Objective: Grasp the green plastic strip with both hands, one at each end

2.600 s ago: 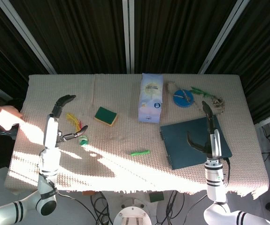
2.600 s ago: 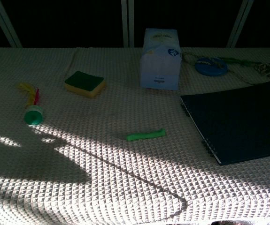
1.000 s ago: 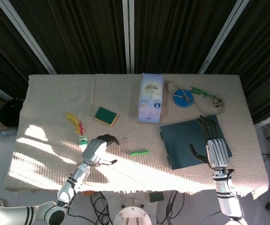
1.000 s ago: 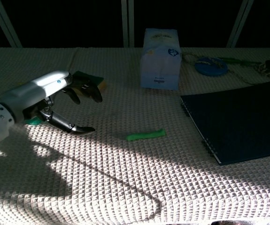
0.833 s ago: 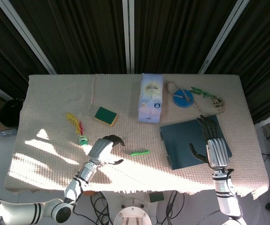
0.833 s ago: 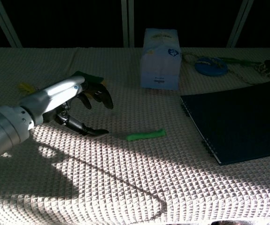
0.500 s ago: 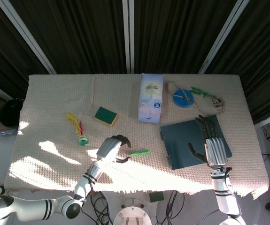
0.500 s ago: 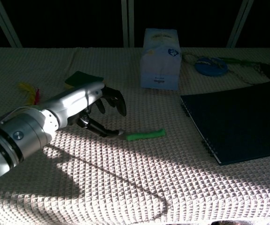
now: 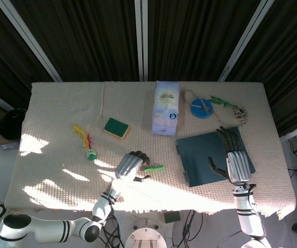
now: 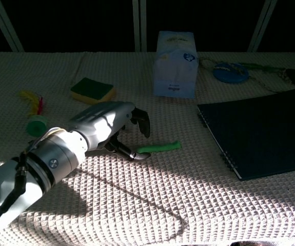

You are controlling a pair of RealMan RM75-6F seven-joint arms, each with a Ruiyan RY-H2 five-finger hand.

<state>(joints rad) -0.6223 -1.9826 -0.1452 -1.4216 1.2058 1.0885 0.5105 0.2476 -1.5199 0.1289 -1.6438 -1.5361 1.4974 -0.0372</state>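
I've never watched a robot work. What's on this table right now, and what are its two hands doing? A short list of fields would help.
target: green plastic strip, lying flat on the cloth
left robot hand: at the strip's left end, fingers curled over it; a firm grip cannot be confirmed
right robot hand: open, above the dark notebook, apart from the strip
other items: soft pack of tissues, sponge, blue disc, feathered shuttlecock
surface: woven tablecloth
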